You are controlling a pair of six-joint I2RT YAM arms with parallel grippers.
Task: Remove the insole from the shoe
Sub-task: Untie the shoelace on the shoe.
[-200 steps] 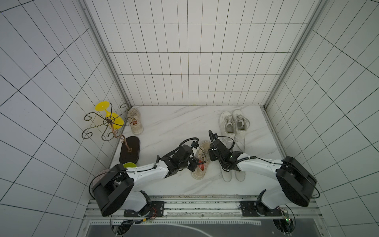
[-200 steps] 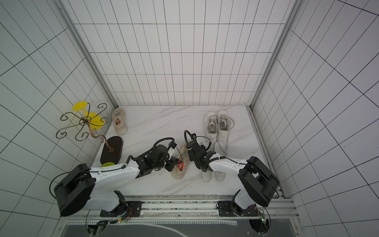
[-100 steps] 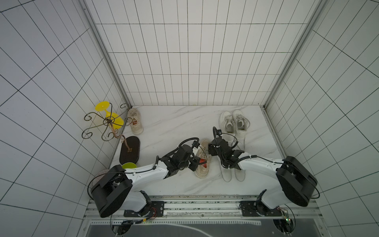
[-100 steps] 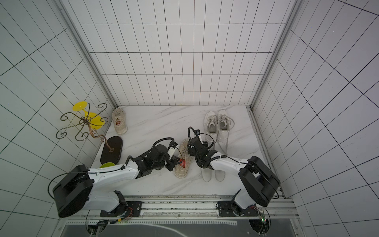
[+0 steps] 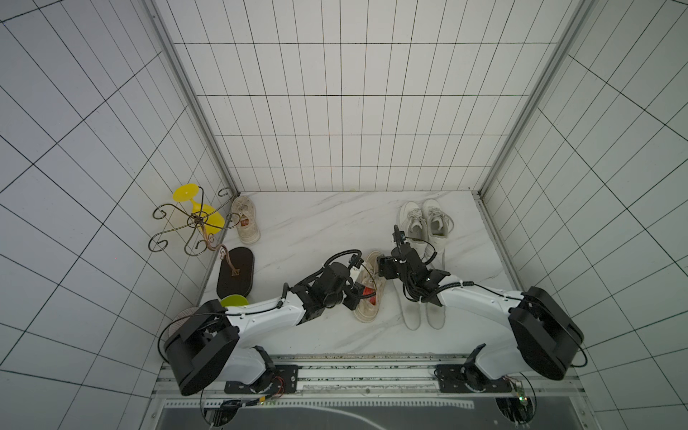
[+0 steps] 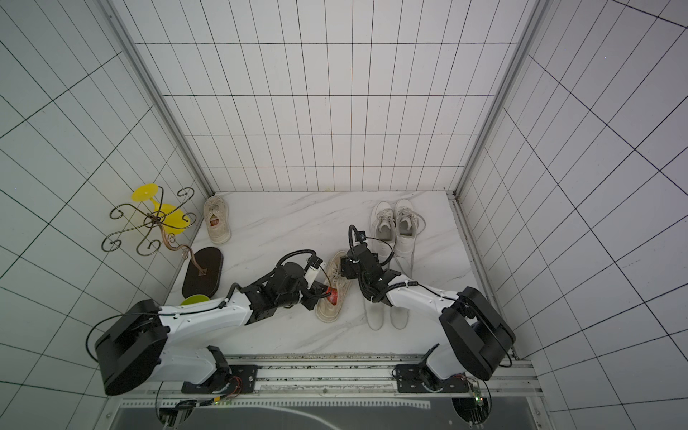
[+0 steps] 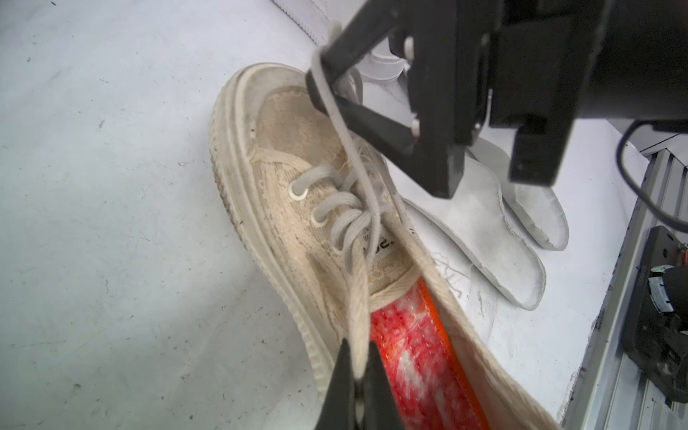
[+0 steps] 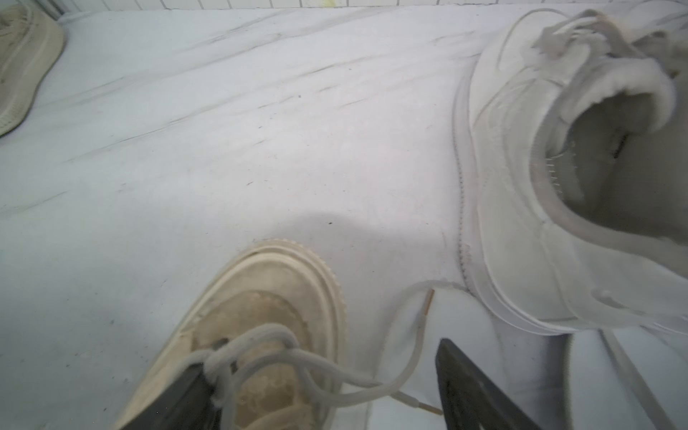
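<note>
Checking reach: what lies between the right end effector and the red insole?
The beige shoe's laced front separates right end effector from red insole, per left wrist view.

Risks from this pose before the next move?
1. The grey-white lace is looped over a finger of the open right gripper; pulling away could drag the beige canvas sneaker.
2. The left gripper pinches the sneaker's collar, not the red-orange insole; lifting likely raises the whole shoe.
3. Two loose white insoles lie beside it and could get swept.
</note>
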